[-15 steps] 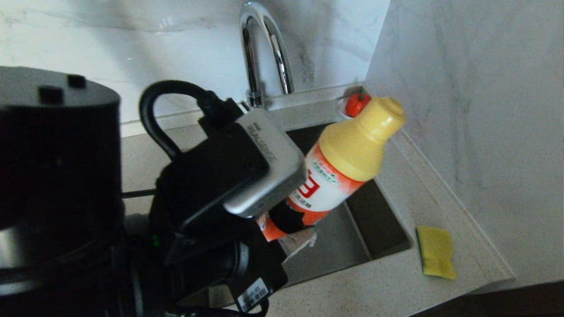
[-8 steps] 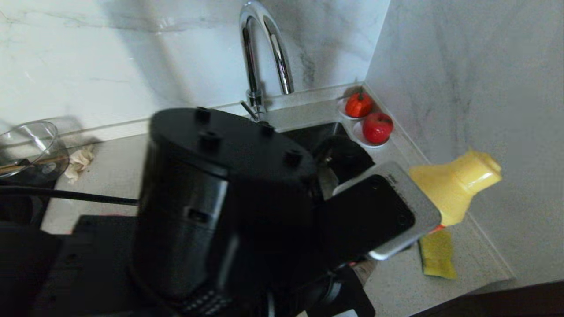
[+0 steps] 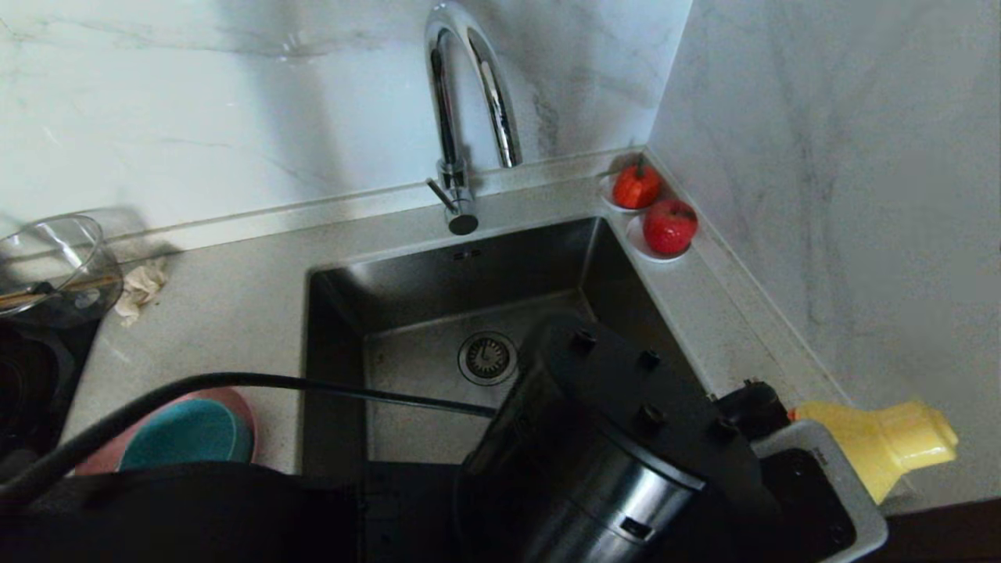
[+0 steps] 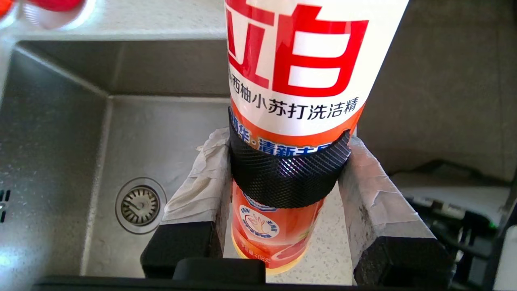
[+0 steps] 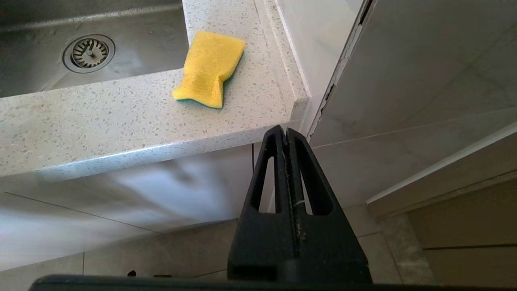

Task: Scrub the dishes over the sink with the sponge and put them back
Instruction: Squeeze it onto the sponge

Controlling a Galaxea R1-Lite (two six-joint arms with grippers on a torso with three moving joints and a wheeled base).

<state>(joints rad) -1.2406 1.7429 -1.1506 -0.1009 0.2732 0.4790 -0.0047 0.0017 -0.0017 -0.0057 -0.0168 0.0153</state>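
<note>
Sponge [image 5: 209, 68] flat on the table [image 5: 101, 117], yellow face up, just beside the sink [image 3: 407, 297], untouched. Detergent bottle [image 3: 884, 446] pinched low on its body in the left gripper [image 4: 284, 178] jaws, now swung from over the basin to the right table edge, near the sponge. Probably soap first, scrubbing after. Pink plate [image 3: 238, 403] and teal bowl [image 3: 188, 434] waiting left of the sink. Right gripper [image 5: 286, 135] parked below the table, jaws pressed together.
</note>
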